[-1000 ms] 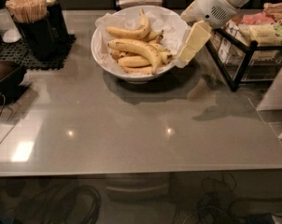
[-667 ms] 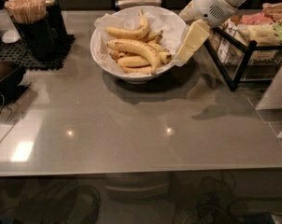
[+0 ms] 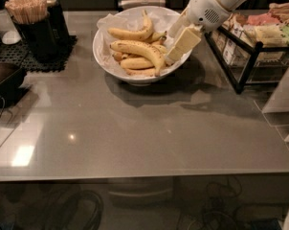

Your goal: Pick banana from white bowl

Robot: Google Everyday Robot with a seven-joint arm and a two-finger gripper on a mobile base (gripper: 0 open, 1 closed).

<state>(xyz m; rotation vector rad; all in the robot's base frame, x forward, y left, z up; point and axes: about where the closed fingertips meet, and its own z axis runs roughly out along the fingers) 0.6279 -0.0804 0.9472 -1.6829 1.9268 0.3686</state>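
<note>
I have the gripper [image 3: 175,51] hanging over the right-side rim of the white bowl [image 3: 135,78], angled down and inward toward the fruit. From this view I cannot tell how far it is open, and I see nothing to say it has hold of anything.

The bananas [image 3: 137,49] lie in a loose heap on the crumpled white paper [image 3: 130,18] that lines the bowl. All of them are just past the gripper's tip, toward the bowl's middle. The one nearest the tip is the long banana [image 3: 143,50] lying across the top of the heap, with its end curving down almost under the gripper. Another banana [image 3: 134,34] lies further off, against the far side of the heap.

I judge a banana to be light, firm enough to lift in one piece, but soft under the skin, so a hard pinch would bruise or split it. The skin looks smooth and the body is curved, so it could roll or slip if taken near an end. I would take the nearest one across its thick middle, closing across its width, with gentle force. Its neighbours touch it and may shift, and the paper beneath could snag and come up with it.
</note>
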